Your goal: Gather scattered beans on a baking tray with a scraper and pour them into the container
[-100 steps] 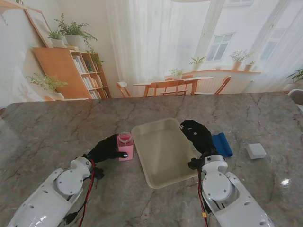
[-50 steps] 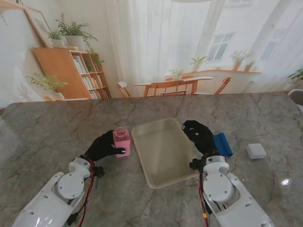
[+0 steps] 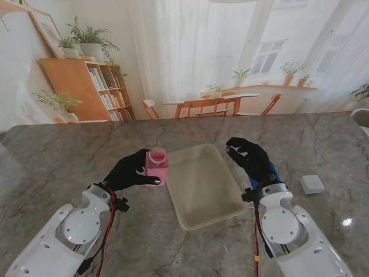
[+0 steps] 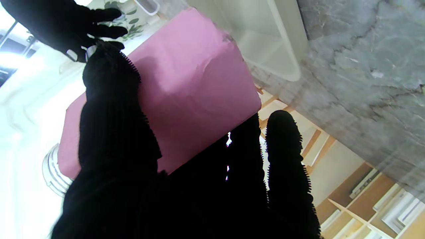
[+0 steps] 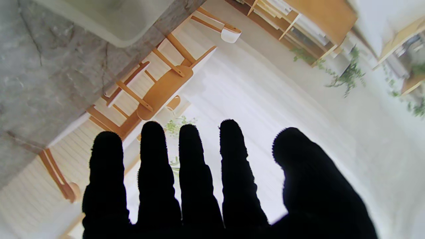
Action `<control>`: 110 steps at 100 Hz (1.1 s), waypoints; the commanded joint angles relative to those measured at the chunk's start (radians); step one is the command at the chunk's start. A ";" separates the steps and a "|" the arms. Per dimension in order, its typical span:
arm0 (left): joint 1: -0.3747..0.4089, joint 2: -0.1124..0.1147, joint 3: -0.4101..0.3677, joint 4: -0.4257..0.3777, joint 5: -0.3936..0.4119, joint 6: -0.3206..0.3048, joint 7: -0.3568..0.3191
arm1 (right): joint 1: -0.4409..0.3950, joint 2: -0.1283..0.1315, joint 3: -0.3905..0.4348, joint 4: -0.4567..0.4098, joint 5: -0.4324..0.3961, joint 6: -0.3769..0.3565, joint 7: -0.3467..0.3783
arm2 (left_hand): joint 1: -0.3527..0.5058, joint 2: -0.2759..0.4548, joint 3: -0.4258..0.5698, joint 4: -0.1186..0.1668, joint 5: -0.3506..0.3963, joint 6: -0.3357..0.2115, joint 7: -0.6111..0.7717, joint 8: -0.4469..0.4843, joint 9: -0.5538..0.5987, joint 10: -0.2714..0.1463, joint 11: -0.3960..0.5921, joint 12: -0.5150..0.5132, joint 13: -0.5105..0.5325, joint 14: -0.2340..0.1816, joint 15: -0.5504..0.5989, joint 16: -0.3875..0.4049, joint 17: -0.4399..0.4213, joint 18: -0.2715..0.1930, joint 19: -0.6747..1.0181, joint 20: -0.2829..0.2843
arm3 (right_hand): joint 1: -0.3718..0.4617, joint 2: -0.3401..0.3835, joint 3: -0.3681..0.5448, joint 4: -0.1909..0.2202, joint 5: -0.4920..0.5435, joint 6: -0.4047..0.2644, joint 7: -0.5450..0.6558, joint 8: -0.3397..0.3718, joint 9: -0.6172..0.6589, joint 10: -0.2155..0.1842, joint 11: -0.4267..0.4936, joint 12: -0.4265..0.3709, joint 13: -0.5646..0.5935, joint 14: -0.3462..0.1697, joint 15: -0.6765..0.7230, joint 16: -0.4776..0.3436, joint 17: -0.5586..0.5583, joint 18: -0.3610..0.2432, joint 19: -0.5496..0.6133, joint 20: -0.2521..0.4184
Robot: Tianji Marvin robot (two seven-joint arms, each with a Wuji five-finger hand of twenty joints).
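Up comes our left hand [image 3: 131, 171] with the pink container [image 3: 156, 165], lifted off the tabletop [image 3: 69, 150] and carried toward the tray's left edge since a second ago; over on the other side, our right hand [image 3: 249, 157] has risen too and drifted farther from us. We've got the left fingers [image 4: 116, 109] wrapped firmly round the container, thumb on one face and the rest behind it, mouth upward and only slightly tilted. It hangs just beside the baking tray [image 3: 203, 216], near that tray's far left corner. Our right hand holds nothing: fingers [image 5: 191, 156] partly curled toward the thumb, hovering over the tray's right edge. The blue scraper [image 3: 275, 172] is mostly hidden behind that hand, lying on the tabletop by the tray's right side. A small white block [image 3: 312, 183] sits farther right, well apart.

Which step are we in? The tray floor looks bare from here, though beans could be too small to make out. We judge this to be the staging of the container rather than the gathering itself. Next we would want the right hand to come down on the scraper and close on it, while the left keeps the container level so nothing inside spills.
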 commanded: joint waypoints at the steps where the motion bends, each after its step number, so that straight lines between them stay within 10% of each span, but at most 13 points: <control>1: -0.003 -0.005 0.019 0.002 -0.011 0.007 0.017 | -0.002 0.031 0.029 -0.026 -0.016 -0.018 0.025 | 0.249 0.131 0.170 0.017 0.112 -0.143 0.352 0.114 0.154 -0.147 0.158 0.107 0.056 -0.025 0.065 0.033 -0.008 0.002 0.023 0.031 | -0.025 0.015 -0.035 -0.015 -0.037 -0.023 -0.026 -0.011 -0.023 -0.030 -0.008 -0.004 -0.011 -0.031 -0.006 0.010 -0.008 -0.007 0.016 0.013; 41: -0.036 -0.015 0.070 0.015 -0.047 0.016 0.028 | 0.022 0.139 0.229 -0.014 -0.262 -0.145 0.422 | 0.249 0.122 0.171 0.016 0.124 -0.136 0.341 0.125 0.160 -0.142 0.156 0.119 0.054 -0.018 0.069 0.043 -0.013 0.010 0.017 0.045 | -0.062 -0.008 -0.008 -0.024 -0.193 -0.015 -0.157 -0.030 -0.201 -0.034 -0.122 -0.064 -0.184 -0.021 -0.157 -0.058 -0.117 -0.060 -0.105 -0.004; 60: -0.034 -0.013 0.072 0.016 -0.050 0.009 0.020 | 0.044 0.173 0.272 0.043 -0.465 -0.174 0.499 | 0.249 0.122 0.171 0.016 0.125 -0.136 0.338 0.129 0.162 -0.141 0.154 0.120 0.053 -0.017 0.070 0.045 -0.013 0.011 0.014 0.050 | -0.072 -0.013 0.002 -0.024 -0.266 0.009 -0.195 -0.039 -0.277 -0.010 -0.147 -0.081 -0.238 0.007 -0.165 -0.063 -0.147 -0.061 -0.117 -0.003; 110: -0.023 -0.009 0.068 0.005 -0.052 0.024 0.004 | 0.112 0.191 0.227 0.218 -0.676 0.138 0.536 | 0.250 0.121 0.171 0.016 0.126 -0.134 0.333 0.135 0.164 -0.137 0.150 0.124 0.050 -0.013 0.071 0.049 -0.016 0.012 0.008 0.062 | -0.057 -0.021 0.016 -0.025 -0.390 0.113 -0.254 -0.017 -0.461 0.101 -0.196 -0.086 -0.365 0.112 -0.089 -0.050 -0.242 -0.011 -0.021 -0.010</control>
